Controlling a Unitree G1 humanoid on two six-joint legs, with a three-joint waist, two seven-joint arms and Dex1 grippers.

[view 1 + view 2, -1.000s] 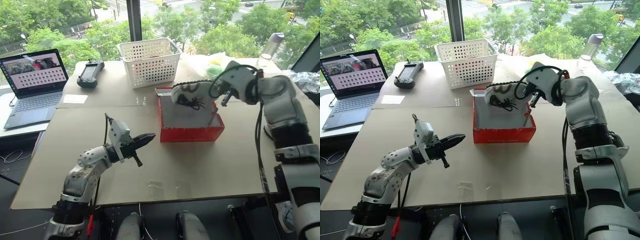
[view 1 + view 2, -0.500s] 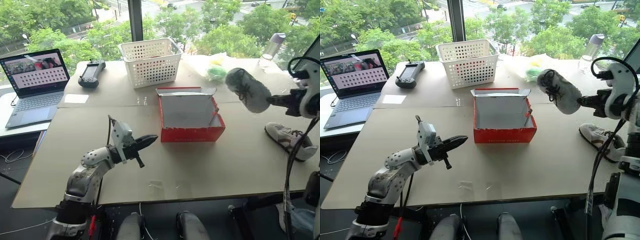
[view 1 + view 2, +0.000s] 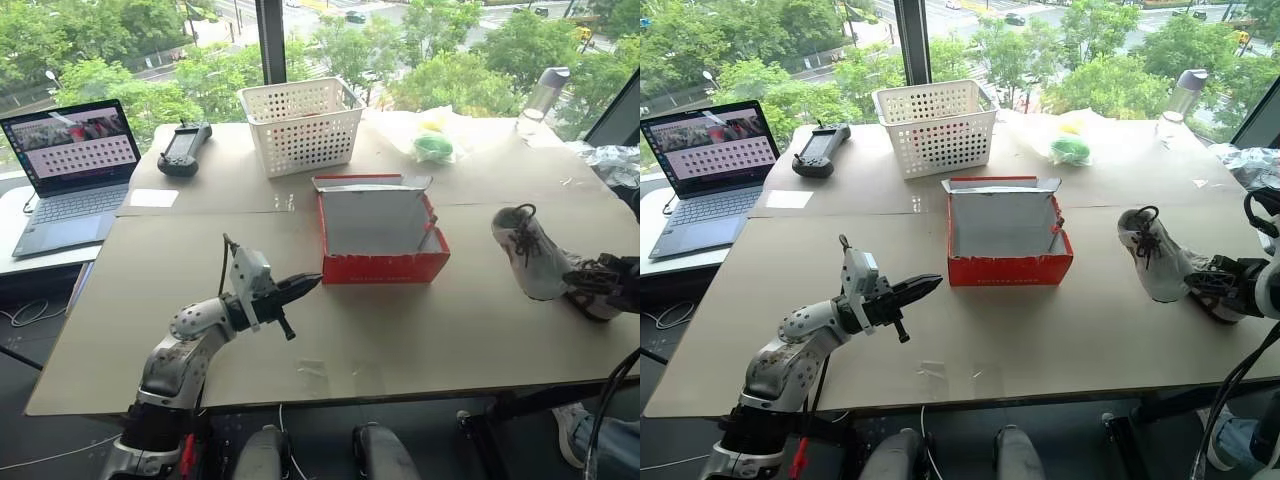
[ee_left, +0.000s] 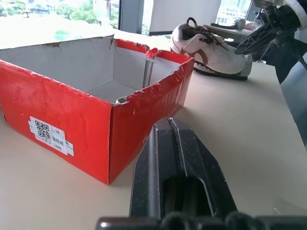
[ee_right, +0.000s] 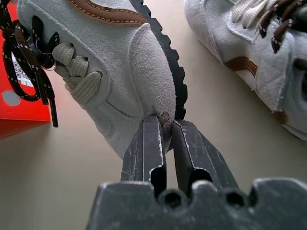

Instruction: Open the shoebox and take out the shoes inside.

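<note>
Left arm reaches forward, bent at the elbow, its hand (image 3: pixel 306 285) level and pointing to the right, fingers (image 4: pixel 178 158) pressed together, empty. Right hand (image 5: pixel 165 125) angles downward at the far right, fingers pinched closed on a shoe's (image 3: pixel 530 255) toe.

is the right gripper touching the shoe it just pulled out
Touching. In the right wrist view the right gripper has both fingers pinched on the suede edge of the shoe.

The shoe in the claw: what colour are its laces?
Dark brown-black, speckled, on the pale grey shoe; the right wrist view shows them best.
</note>
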